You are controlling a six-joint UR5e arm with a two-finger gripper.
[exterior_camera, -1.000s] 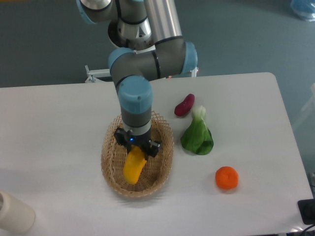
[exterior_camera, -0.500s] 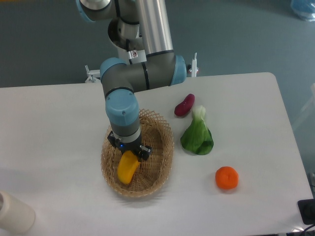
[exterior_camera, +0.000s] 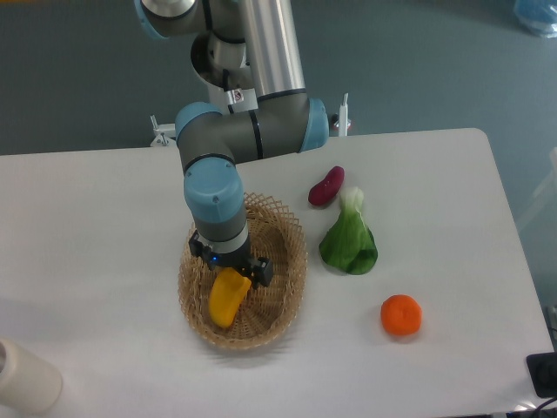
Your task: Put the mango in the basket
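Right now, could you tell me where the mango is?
The mango is inside the basket, left of centre on the table, directly under the tool. The leafy green vegetable lies to the basket's right.

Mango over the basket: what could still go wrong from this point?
The mango sits toward the left wall of the basket, so on release it could roll against the rim or tip the light wicker. The gripper is low inside the basket and could snag the weave when lifting away.
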